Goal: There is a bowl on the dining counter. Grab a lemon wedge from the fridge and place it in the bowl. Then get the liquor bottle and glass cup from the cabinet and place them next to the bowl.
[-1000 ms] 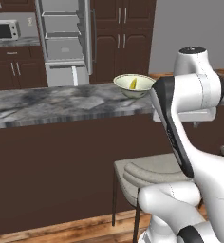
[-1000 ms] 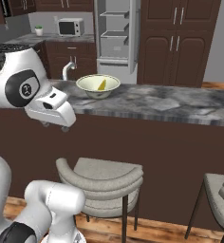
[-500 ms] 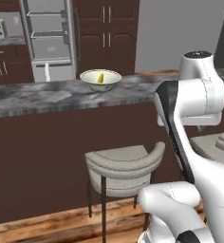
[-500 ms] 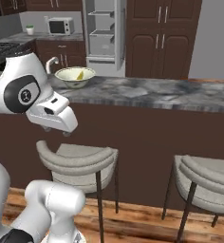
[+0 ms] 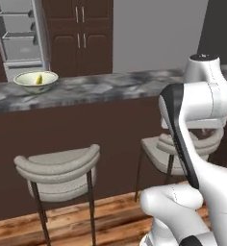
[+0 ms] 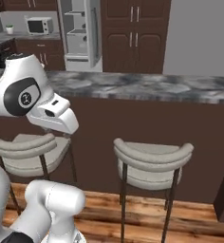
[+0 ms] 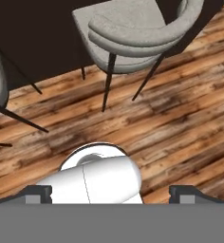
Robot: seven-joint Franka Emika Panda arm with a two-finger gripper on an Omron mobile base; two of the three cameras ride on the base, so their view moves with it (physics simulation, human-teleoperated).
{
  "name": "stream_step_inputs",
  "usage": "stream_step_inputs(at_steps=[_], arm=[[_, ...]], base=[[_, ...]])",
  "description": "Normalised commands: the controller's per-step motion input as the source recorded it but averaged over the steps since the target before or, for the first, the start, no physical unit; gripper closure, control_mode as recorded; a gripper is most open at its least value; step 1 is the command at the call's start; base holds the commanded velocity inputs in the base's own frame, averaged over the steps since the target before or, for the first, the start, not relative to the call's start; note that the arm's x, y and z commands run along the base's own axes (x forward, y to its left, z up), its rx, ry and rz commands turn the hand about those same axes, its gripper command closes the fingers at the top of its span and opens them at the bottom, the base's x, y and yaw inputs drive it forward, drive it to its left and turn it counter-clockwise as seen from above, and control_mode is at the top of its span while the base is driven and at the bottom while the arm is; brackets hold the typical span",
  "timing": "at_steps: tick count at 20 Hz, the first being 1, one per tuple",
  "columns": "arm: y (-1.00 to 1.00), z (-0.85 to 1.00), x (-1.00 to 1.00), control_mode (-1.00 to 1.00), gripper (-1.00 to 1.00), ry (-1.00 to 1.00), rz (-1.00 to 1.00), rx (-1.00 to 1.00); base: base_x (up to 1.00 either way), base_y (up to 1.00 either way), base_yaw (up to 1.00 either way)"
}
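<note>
The glossy white rounded arm (image 5: 197,103) carries black bands at its joints. A round black disc with a small white mark sits on one joint housing (image 6: 21,97).

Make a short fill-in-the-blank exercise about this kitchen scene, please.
1. The lemon wedge lies inside the ____.
2. The bowl stands on the ____.
3. The fridge door is ____.
4. The hand has its fingers wide ____ and holds nothing.

Missing words: bowl; counter; open; open
</note>
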Motion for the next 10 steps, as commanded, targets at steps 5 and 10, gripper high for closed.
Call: stream_step_inputs(at_steps=[5,10], arm=[[0.0,0.0,0.0,1.0,-1.0,0.0,0.0,0.0],[0.0,0.0,0.0,1.0,-1.0,0.0,0.0,0.0]], base=[[0.0,-1.0,0.0],[0.0,-1.0,0.0]])
